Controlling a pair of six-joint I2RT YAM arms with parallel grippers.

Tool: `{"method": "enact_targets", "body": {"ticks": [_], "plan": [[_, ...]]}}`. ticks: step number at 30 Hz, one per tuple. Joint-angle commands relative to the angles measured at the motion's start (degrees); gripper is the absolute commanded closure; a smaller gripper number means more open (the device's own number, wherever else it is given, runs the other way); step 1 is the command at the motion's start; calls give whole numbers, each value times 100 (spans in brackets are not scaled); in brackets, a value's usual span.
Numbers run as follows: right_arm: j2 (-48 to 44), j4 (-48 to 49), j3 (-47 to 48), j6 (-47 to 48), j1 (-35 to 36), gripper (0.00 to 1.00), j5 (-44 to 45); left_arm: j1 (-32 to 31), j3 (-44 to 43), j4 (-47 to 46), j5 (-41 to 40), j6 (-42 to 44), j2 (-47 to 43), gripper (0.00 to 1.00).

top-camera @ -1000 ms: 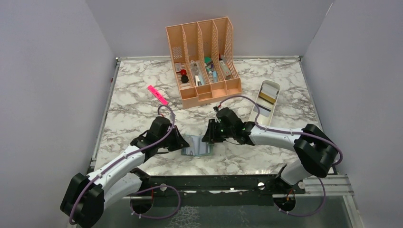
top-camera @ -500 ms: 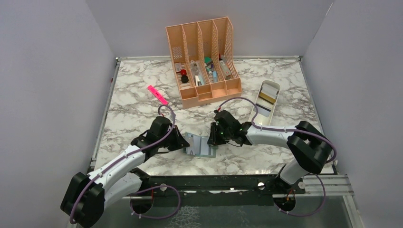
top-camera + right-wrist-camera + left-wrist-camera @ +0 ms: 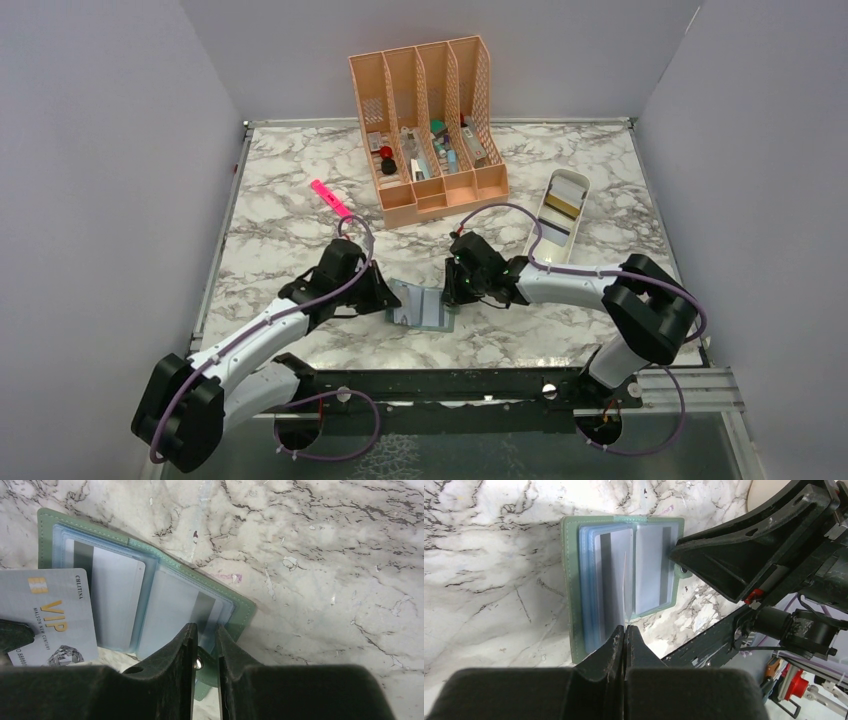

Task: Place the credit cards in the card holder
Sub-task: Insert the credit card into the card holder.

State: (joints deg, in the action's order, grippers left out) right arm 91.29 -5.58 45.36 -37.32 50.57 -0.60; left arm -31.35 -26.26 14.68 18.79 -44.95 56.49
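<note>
Nearest you, your left gripper (image 3: pixel 625 636) is clenching the silver VIP card (image 3: pixel 50 617) by one edge. It is holding the card over the left leaf of the card holder (image 3: pixel 150 600), which is lying open on the table (image 3: pixel 325 555). I cannot tell whether the card's edge is entering a pocket.

Your right gripper (image 3: pixel 205 635) is still closing around the holder's snap tab.

The card is looking stiff, light and slick, so I judge you are needing a firm grip that leaves the leading edge free. The holder is seeming soft and floppy, with tight clear pockets, so a corner is probably going in first.

Farther back, the other credit cards (image 3: pixel 563 207) are lying in the white tray (image 3: pixel 584 200), thin and flat. They are likely best taken by an edge.
</note>
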Motion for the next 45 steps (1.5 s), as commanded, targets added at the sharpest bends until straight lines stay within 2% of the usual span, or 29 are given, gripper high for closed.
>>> {"method": "enact_targets", "body": {"ticks": [1, 11, 16, 28, 45], "plan": [[133, -70, 95, 128, 32, 76, 271, 24, -277, -52, 289, 190, 162, 100], [130, 133, -79, 97, 32, 78, 177, 42, -231, -440, 404, 197, 569, 100], [88, 116, -116, 115, 32, 78, 189, 42, -77, -917, 652, 178, 795, 100], [34, 118, -164, 173, 32, 80, 241, 50, 177, -1398, 628, 152, 1097, 100], [89, 119, -135, 190, 32, 80, 211, 50, 180, -1600, 739, 50, 1014, 100]]}}
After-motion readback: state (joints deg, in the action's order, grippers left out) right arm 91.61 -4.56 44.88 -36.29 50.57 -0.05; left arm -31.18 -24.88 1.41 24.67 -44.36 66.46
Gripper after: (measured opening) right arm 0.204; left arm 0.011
